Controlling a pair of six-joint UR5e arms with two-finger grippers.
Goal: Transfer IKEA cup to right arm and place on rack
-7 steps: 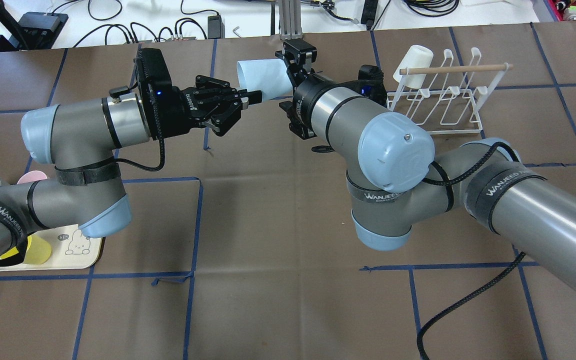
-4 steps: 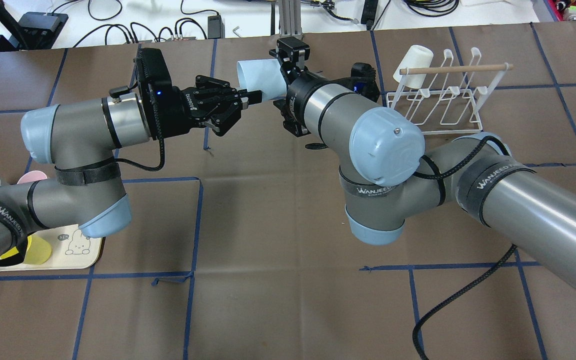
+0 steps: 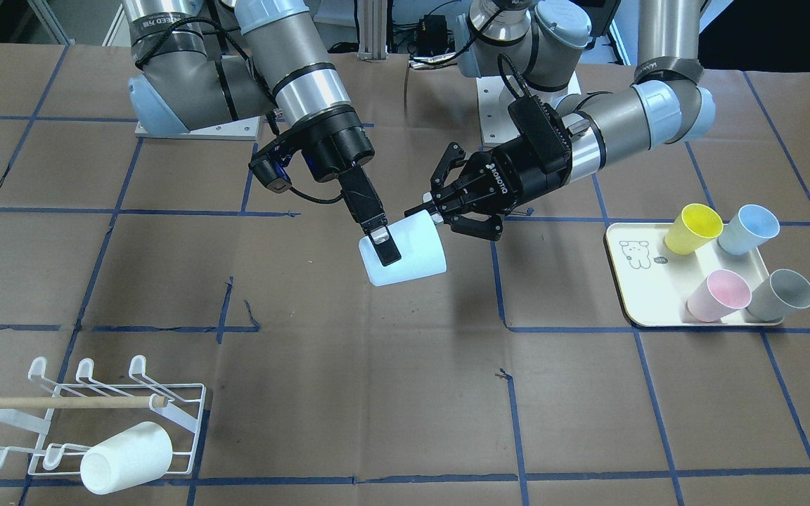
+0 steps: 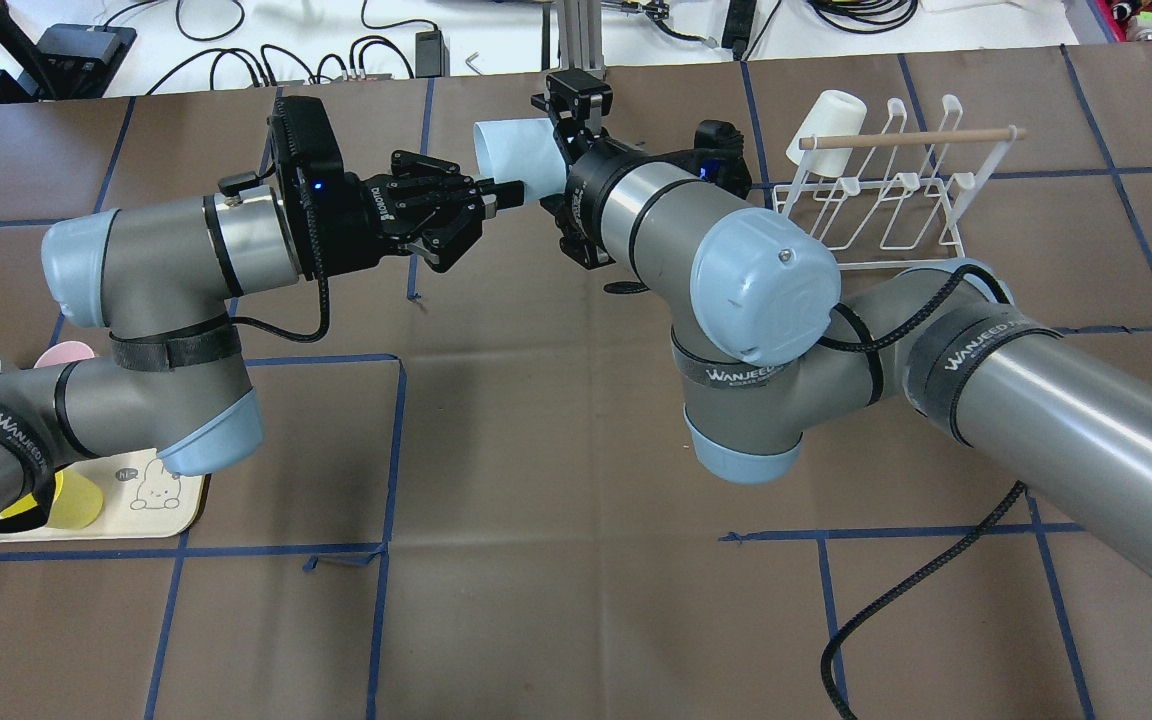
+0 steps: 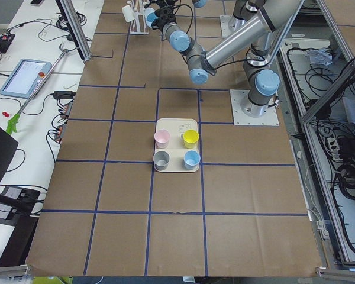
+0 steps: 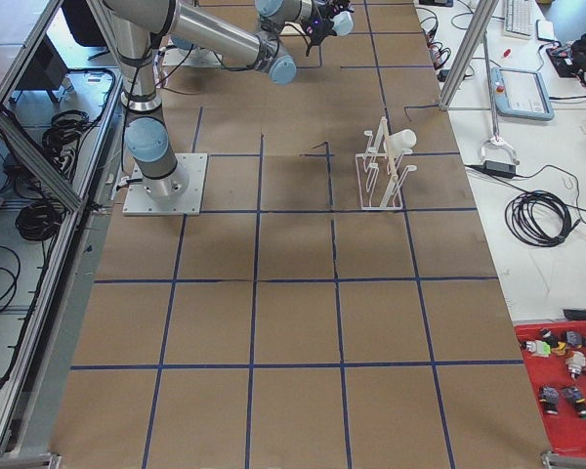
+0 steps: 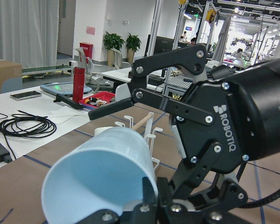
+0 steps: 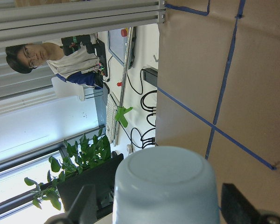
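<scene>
The IKEA cup (image 3: 415,256), pale blue, hangs on its side in mid-air over the table's middle. My left gripper (image 3: 427,209) is shut on its rim, as the left wrist view shows with the cup (image 7: 102,172) pinched at the lip. My right gripper (image 3: 387,253), with flat bar fingers, straddles the cup's base end. In the right wrist view the cup's bottom (image 8: 165,186) sits between the fingers (image 8: 86,203) with small gaps on both sides, so that gripper is open. The rack (image 3: 187,400) stands on the right arm's side of the table.
A white cup (image 3: 126,457) hangs upturned on the rack's prongs, under the wooden dowel (image 3: 60,403). A cream tray (image 3: 640,281) on the left arm's side holds yellow (image 3: 692,228), blue (image 3: 748,230), pink (image 3: 718,295) and grey (image 3: 781,295) cups. A black cable (image 4: 926,600) trails from the right arm.
My right arm has swung toward the left arm, bringing its gripper further along the cup's base end. The left arm and the cup have stayed still.
</scene>
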